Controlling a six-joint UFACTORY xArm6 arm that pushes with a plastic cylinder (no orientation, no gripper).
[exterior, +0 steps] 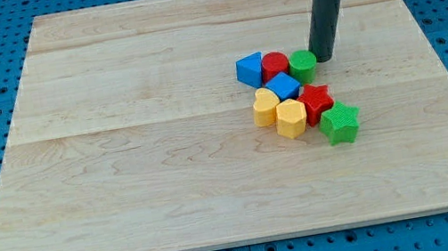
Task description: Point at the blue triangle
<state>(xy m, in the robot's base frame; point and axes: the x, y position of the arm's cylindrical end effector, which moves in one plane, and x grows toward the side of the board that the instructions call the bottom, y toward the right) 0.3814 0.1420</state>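
1. Camera view, top right: my tip (322, 59) is down on the wooden board (121, 160), just right of the green cylinder (304, 65), touching or nearly so; can't tell which. The rod comes down from the arm's mount at the view's top.

2. No claw on this rig, so nothing to open, close or grip; the rod only slides and points.

3. The target, the blue triangle (249, 70), sits at the cluster's upper-left end, w/ the red cylinder (275, 66) right against it. Red and green cylinders both lie btwn my tip and the triangle, so the pointing looks not yet done.

4. Below that row: the blue cube (284, 86), then the yellow heart (266, 106) and yellow hexagon (291, 118) side by side, the red star (317, 102) beside them, the green star (340, 121) lowest and rightmost.

5. Blocks are packed tight, approx. touching throughout; a straight run leftward would prob. shove the cylinders. Going round the cluster's top edge looks the cleaner way in, since the board above the triangle is bare.
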